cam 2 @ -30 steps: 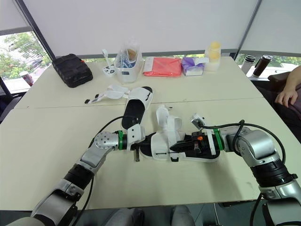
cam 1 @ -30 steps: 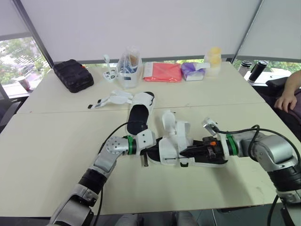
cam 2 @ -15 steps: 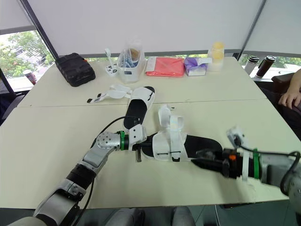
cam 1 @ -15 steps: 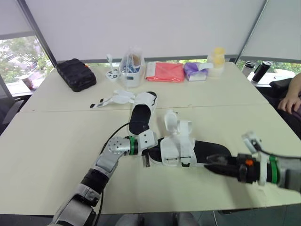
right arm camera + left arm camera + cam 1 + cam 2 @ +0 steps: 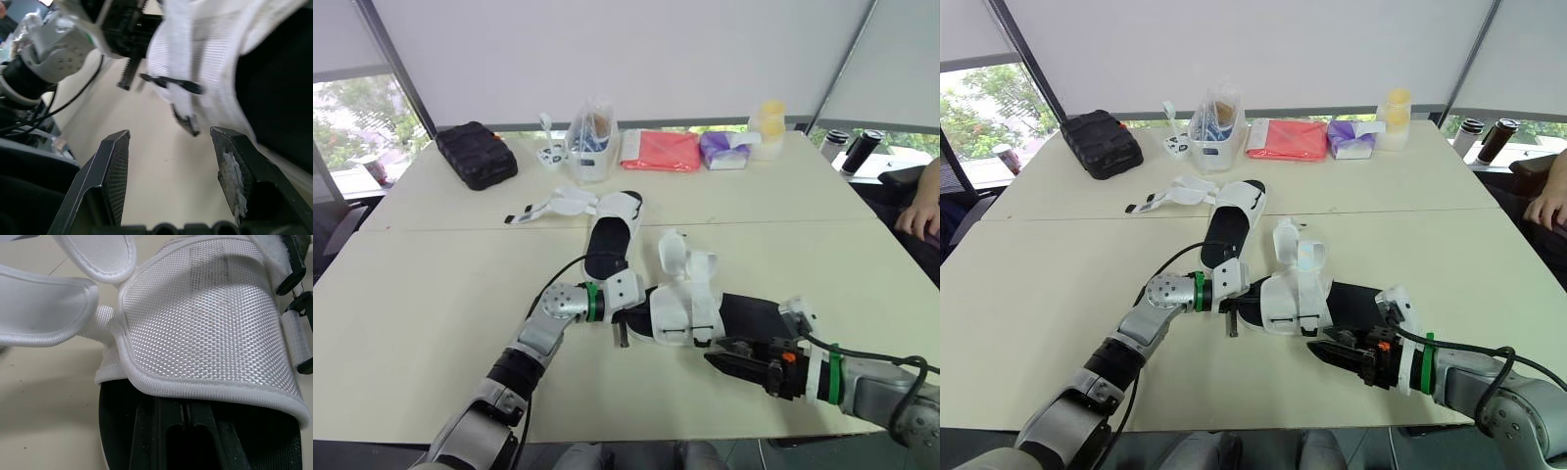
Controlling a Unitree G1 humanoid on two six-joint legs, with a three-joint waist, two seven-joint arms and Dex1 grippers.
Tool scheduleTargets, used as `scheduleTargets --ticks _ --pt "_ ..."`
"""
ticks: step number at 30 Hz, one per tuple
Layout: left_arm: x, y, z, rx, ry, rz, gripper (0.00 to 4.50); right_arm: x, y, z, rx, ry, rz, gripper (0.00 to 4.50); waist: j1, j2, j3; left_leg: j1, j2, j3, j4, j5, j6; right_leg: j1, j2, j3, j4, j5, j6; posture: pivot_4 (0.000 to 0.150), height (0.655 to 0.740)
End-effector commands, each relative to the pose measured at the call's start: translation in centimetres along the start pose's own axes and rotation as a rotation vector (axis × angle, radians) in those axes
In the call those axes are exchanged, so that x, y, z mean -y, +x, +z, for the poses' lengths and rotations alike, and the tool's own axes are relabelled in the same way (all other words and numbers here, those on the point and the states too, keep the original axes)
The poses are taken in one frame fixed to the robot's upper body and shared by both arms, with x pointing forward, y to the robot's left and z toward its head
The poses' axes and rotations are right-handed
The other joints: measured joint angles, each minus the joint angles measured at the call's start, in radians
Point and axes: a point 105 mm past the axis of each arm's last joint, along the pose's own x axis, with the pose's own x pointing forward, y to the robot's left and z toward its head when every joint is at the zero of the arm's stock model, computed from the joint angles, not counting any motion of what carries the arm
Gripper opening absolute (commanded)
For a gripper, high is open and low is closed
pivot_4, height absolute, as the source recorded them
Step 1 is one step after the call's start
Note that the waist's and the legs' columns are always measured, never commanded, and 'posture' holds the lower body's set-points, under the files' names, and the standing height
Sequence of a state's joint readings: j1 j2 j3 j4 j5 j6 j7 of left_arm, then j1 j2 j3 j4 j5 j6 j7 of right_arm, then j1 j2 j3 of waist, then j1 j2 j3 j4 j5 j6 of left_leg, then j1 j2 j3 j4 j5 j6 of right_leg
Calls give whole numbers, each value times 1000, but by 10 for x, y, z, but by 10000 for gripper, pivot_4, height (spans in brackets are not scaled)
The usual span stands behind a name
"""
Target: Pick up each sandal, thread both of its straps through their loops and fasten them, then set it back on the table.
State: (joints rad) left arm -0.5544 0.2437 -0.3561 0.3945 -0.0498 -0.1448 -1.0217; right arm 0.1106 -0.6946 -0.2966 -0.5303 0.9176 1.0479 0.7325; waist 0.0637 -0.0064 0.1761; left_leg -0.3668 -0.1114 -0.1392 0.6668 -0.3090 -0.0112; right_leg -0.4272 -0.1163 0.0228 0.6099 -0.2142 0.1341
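Fingers [image 5: 116,169] of the right gripper [image 5: 717,360] stand wide apart and empty, just beside the near edge of the near sandal [image 5: 690,311], at lower centre-right of the frame. At centre the left gripper [image 5: 631,319] reaches into that sandal's toe end, its shut black fingers lying on the footbed under the white mesh strap [image 5: 205,318]. Above it the second sandal [image 5: 610,235] lies on the table [image 5: 421,294], straps loose.

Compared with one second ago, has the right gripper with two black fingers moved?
Yes. The right gripper has come off the heel of the white-strapped, black-soled sandal and drawn back toward the robot, now open beside its near edge.
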Motion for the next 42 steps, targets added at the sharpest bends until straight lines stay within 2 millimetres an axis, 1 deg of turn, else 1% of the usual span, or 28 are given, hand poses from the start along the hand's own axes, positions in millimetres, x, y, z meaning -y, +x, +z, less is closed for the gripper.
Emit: scheduleTargets --ticks 1,8,9,11,12,13,15,19,27,31,37,40,42 --pt "13 5 -12 -48 -14 -58 0 -2 5 5 27 -11 25 27965 0 0 0 0 0 0 0 0 0 0 0 0 0 0 0 1500 7400" --pt "13 6 -12 -46 -19 -48 0 -10 21 4 40 13 90 27965 -4 0 -1 2 1 0 0 0 0 1 1 0 0 0 0 1500 7400" --pt "14 6 -12 -45 -21 -47 0 -10 23 4 45 18 96 25757 -2 0 -1 2 1 0 0 0 0 1 1 0 0 0 0 1500 7400" --pt "14 6 -12 -46 -22 -45 0 -10 24 4 50 28 97 19160 0 0 -1 2 1 0 0 0 0 1 1 0 0 0 0 1500 7400" --pt "14 5 -13 -47 -22 -44 0 -10 24 3 50 31 98 14695 0 0 -1 2 1 0 0 0 0 1 1 0 0 0 0 1500 7400" --pt "14 5 -13 -48 -24 -43 0 -10 24 2 49 34 97 9085 0 0 -1 2 0 0 0 0 0 1 1 0 0 0 0 1500 7400" --pt "14 5 -13 -49 -25 -42 0 -10 24 -1 38 41 97 747 0 0 -1 2 0 0 0 0 0 1 1 0 0 0 0 1500 7400" --pt "14 5 -13 -50 -27 -40 0 -13 21 -11 -6 57 106 747 0 0 -1 2 0 0 0 0 1 1 1 0 0 0 0 1500 7400" --pt "19 7 -16 -60 -38 -57 0 -38 8 -41 -149 85 179 747 0 -1 -1 2 0 0 0 0 1 2 1 0 0 0 0 1500 7400" --pt "23 8 -18 -61 -42 -64 0 -51 3 -48 -173 101 204 747 1 -1 -1 2 1 0 0 -1 1 2 1 0 0 0 1 1500 7400" --pt "21 10 -17 -60 -41 -60 0 -64 0 -61 -191 145 234 747 2 -1 -1 2 1 0 0 -1 1 2 1 0 0 -1 1 1500 7400" --pt "21 10 -17 -60 -41 -60 0 -70 -2 -65 -192 158 245 747 1 -2 -2 2 0 0 0 -1 1 3 0 0 0 -1 1 1500 7400" --pt "22 10 -18 -62 -41 -63 0 -78 -7 -66 -190 171 262 747 2 -2 -2 3 0 0 0 -1 1 3 0 0 0 -1 1 1500 7400"
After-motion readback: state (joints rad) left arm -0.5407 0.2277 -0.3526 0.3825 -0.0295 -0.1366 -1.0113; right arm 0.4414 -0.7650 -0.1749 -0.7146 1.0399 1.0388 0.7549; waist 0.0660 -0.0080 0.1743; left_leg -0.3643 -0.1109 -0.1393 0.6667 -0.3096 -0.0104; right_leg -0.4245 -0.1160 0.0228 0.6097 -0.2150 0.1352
